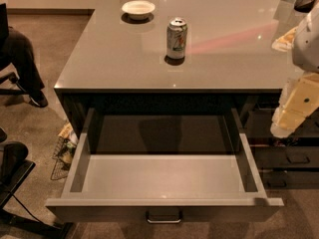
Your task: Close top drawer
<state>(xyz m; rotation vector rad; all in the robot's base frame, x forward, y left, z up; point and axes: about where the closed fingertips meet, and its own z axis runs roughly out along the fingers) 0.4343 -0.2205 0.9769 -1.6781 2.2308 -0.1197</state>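
The top drawer (164, 176) stands pulled far out from under the grey tabletop (124, 59). Its pale grey inside is empty. Its dark front faces me at the bottom of the view, with a small metal bar handle (163, 217) at its centre. My gripper (293, 111), cream-coloured on a white arm, hangs at the right edge of the view. It is beside the drawer's right side wall, above and to the right of the front corner, and touches nothing.
A drink can (176, 38) and a white bowl (138, 8) stand on the tabletop. Dark drawers of the right-hand column (294, 156) sit behind the gripper. A wire basket (62, 151), chair bases and a person's leg (22, 63) are on the left.
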